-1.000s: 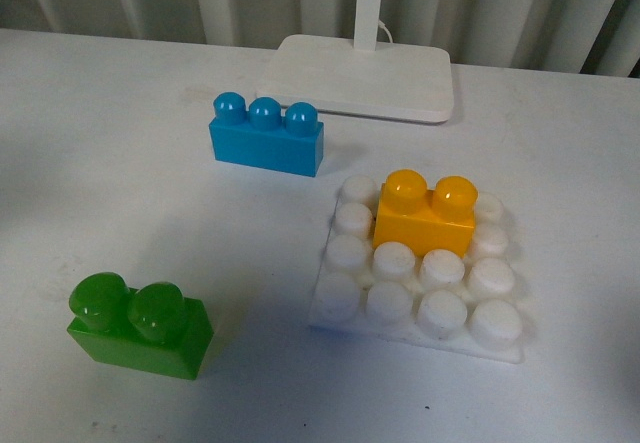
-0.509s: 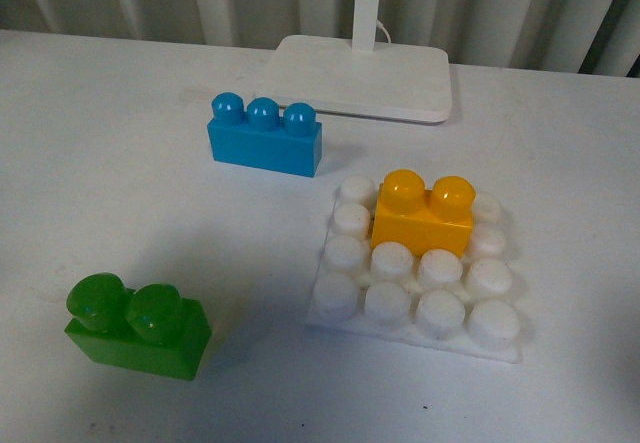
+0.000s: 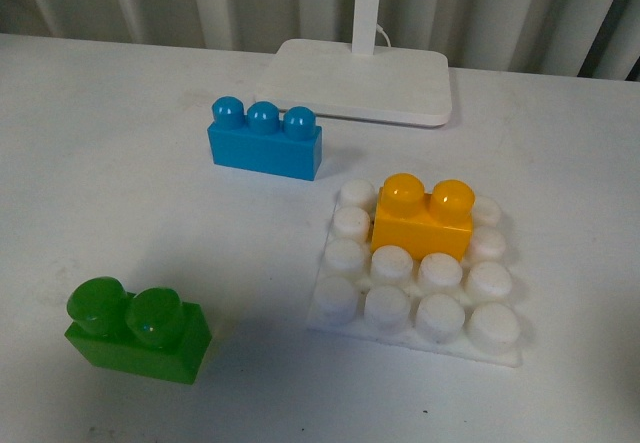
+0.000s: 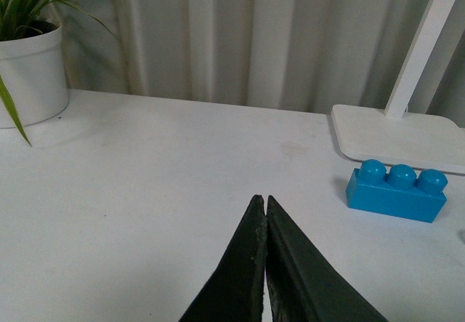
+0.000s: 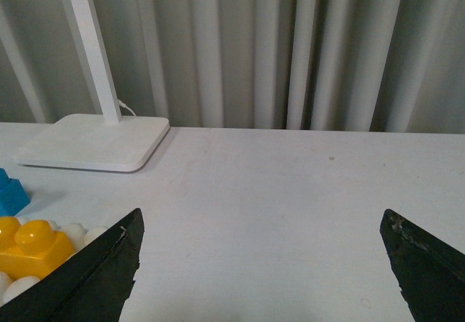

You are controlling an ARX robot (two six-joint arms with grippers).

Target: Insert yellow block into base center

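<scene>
Yellow block (image 3: 423, 217) sitting on the base (image 3: 415, 275), both my grippers clear of it.

Taking the base as landmark: the block covers two studs in the middle columns of its second row from the far edge, so it looks nearer that edge than dead centre. My left gripper (image 4: 265, 207) has its fingertips pressed together on nothing. My right gripper (image 5: 261, 246) is spread wide, empty, well away from the base. I judge the risk to be a block only half pressed down, or off centre; nudging it again could slide the light base across the table (image 3: 120, 193). Hidden from me: the block's underside and whether it is fully seated. Neither arm shows in the front view, and the right wrist view cuts off most of the base.
</scene>
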